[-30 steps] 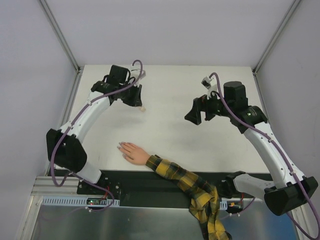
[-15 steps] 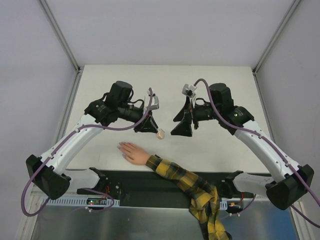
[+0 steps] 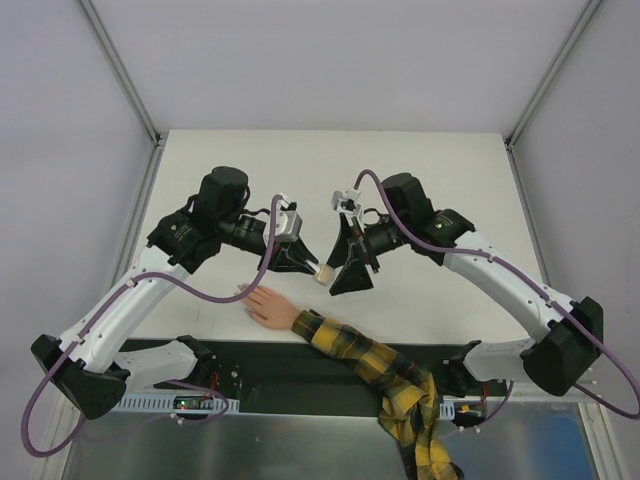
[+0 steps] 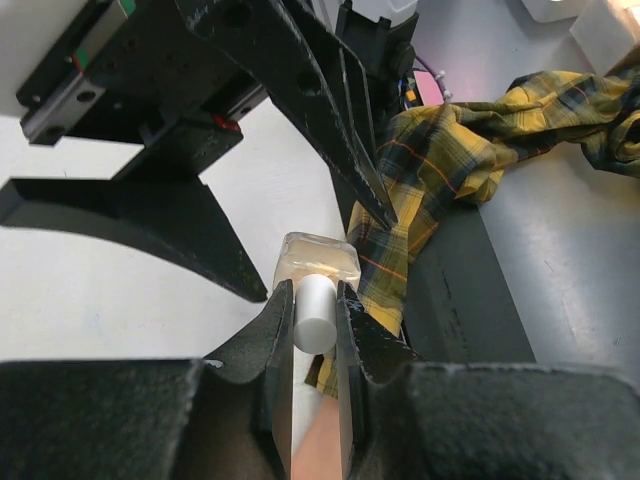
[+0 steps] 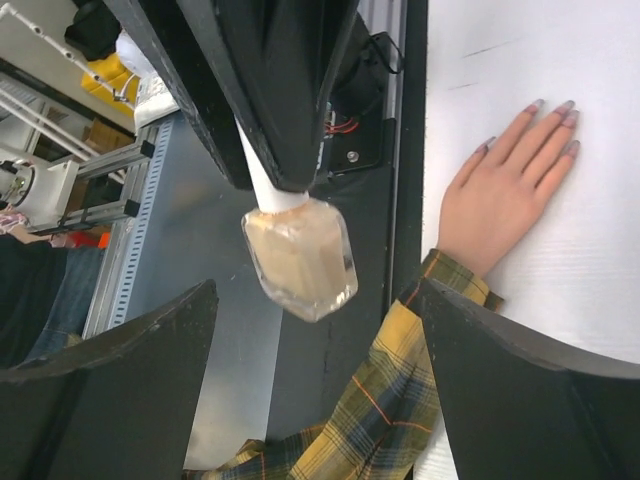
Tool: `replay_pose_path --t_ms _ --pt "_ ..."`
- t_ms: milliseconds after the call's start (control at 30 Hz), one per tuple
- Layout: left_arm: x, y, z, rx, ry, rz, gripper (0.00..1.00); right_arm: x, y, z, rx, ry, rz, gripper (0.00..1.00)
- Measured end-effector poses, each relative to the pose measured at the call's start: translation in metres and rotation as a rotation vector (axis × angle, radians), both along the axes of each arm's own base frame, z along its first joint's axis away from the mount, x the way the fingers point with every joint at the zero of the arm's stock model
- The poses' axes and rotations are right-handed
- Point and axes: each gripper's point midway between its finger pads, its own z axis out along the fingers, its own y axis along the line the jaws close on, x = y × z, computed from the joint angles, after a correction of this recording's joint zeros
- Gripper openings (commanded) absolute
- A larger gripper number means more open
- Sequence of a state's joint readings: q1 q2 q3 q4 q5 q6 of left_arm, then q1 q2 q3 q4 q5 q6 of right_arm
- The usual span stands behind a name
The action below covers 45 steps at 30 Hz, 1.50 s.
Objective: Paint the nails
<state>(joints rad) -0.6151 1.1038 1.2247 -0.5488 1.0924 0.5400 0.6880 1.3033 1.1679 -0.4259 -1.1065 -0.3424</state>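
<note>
My left gripper [image 3: 312, 265] is shut on the white cap [image 4: 313, 312] of a small pale beige nail polish bottle [image 3: 323, 271] and holds it in the air above the white table. My right gripper [image 3: 332, 276] is open; its two black fingers stand on either side of the bottle [image 5: 298, 255] without touching it. The flesh-coloured hand [image 3: 268, 305] lies flat on the table just below them, fingers pointing left, its pale nails [image 5: 560, 115] showing in the right wrist view. The yellow-and-black plaid sleeve [image 3: 370, 360] trails to the near right.
A black strip [image 3: 270, 365] and a metal rail [image 3: 130, 402] run along the table's near edge. The sleeve drapes over them. Grey walls and frame posts [image 3: 120, 70] enclose the table on three sides.
Both arms have swung in toward the table's middle. My left gripper carried the bottle nearer and rightward over the hand. My right gripper's open fingers came in around the bottle.
</note>
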Motion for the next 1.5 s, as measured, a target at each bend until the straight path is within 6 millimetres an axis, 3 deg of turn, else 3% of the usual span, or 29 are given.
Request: replay_pose_path --t_ms 267,733,800,900,933,967,1167,1200,1267,1333,1433,1500 --pt "-0.009 -0.001 0.012 -0.041 -0.004 -0.054 0.0 -0.014 0.012 0.008 0.025 -0.015 0.084 0.67" --pt "-0.017 -0.003 0.014 -0.058 0.002 -0.098 0.0 -0.024 0.017 0.011 0.054 0.002 0.157 0.52" --pt "-0.017 -0.003 0.015 -0.06 -0.001 -0.1 0.0 -0.025 0.017 0.012 0.058 0.0 0.16 0.43" --pt "-0.017 -0.003 0.015 -0.064 -0.011 -0.104 0.0 -0.028 0.017 0.014 0.068 0.001 0.179 0.23" --pt "-0.018 -0.003 0.015 -0.066 -0.009 -0.108 0.0 -0.029 0.017 0.015 0.068 0.002 0.183 0.07" --pt "-0.018 -0.003 0.016 -0.068 -0.011 -0.111 0.0 -0.031 0.017 0.015 0.067 0.006 0.188 0.0" --pt "-0.02 -0.003 0.014 -0.061 -0.003 -0.112 0.0 -0.033 0.017 0.013 0.062 -0.005 0.195 0.0" --pt "-0.02 -0.003 0.014 -0.058 -0.003 -0.108 0.17 -0.033 0.018 0.012 0.06 -0.01 0.191 0.0" --pt "-0.018 -0.002 0.013 -0.049 0.0 -0.089 0.38 -0.03 0.018 0.012 0.058 -0.031 0.174 0.0" --pt "-0.014 -0.003 0.014 -0.047 -0.006 -0.068 0.52 -0.026 0.019 0.012 0.057 -0.072 0.139 0.0" --pt "-0.008 -0.004 0.017 -0.04 0.007 -0.021 0.65 -0.02 0.018 0.012 0.055 -0.136 0.079 0.0" --pt "-0.004 -0.005 0.02 -0.041 0.013 0.015 0.68 -0.014 0.018 0.011 0.05 -0.172 0.032 0.0"
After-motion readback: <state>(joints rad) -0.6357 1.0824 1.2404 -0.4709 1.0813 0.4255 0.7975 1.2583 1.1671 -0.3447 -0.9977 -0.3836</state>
